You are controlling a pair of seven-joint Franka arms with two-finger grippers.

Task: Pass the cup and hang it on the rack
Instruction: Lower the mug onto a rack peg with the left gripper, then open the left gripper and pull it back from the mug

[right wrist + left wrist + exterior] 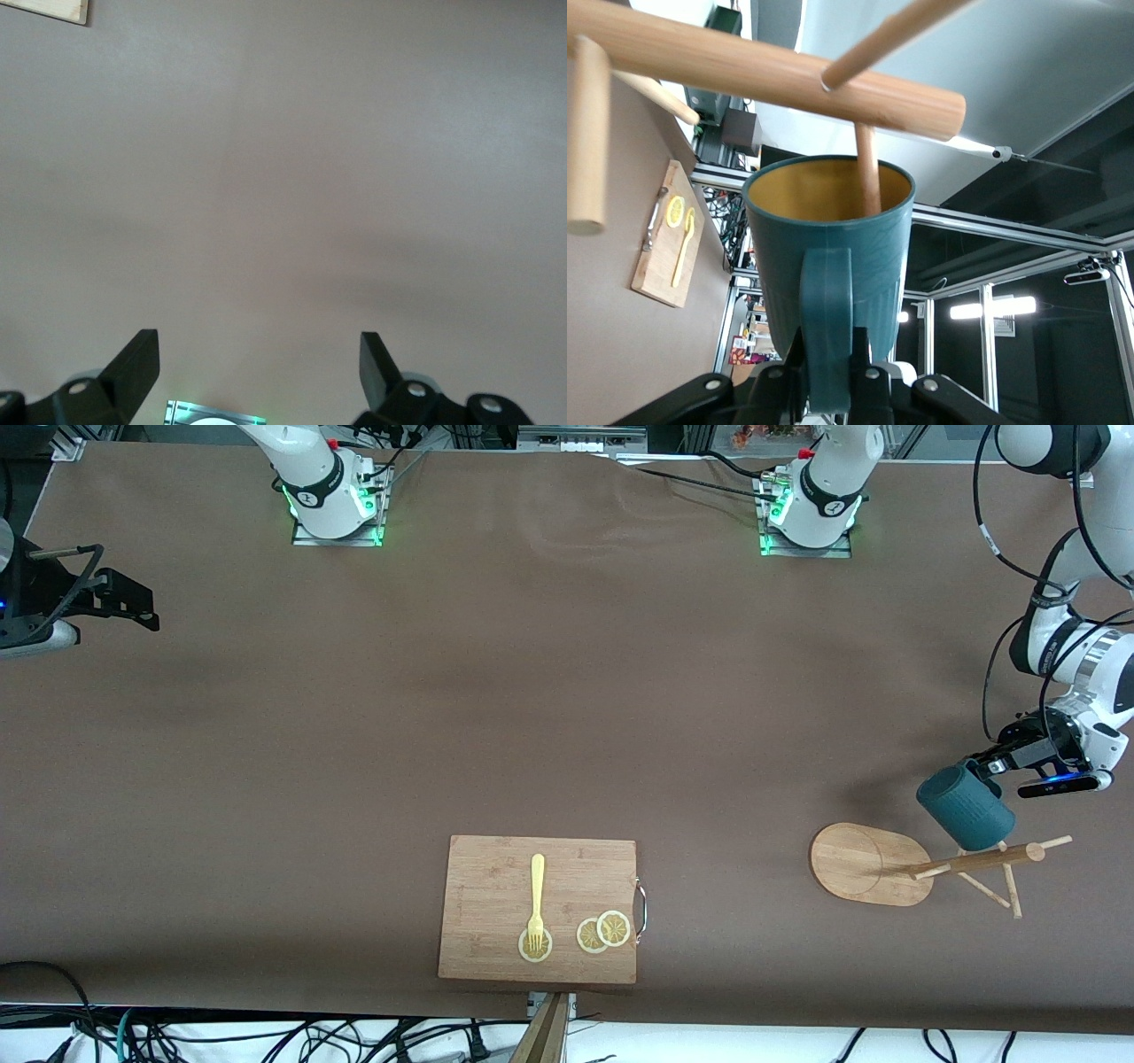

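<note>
Cup at rack, peg in its mouth.
Left gripper (828, 376) pinches the cup (966, 809) handle at the rack (864, 864); right gripper (257, 359) (spread) waits over bare table (532, 691).

left end effector (828, 372) clamped, right end effector (257, 354) spread

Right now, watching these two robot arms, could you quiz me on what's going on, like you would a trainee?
1. True or false: the left gripper grips the cup by its handle.
2. What pokes into the cup's mouth? A) a fork B) a peg of the rack C) a lemon slice
3. Fill in: the fork lies on the ____.

Key: 1 true. 2 B; the left wrist view shows the peg inside the rim. 3 cutting board. The right gripper waits open over bare table.
</note>
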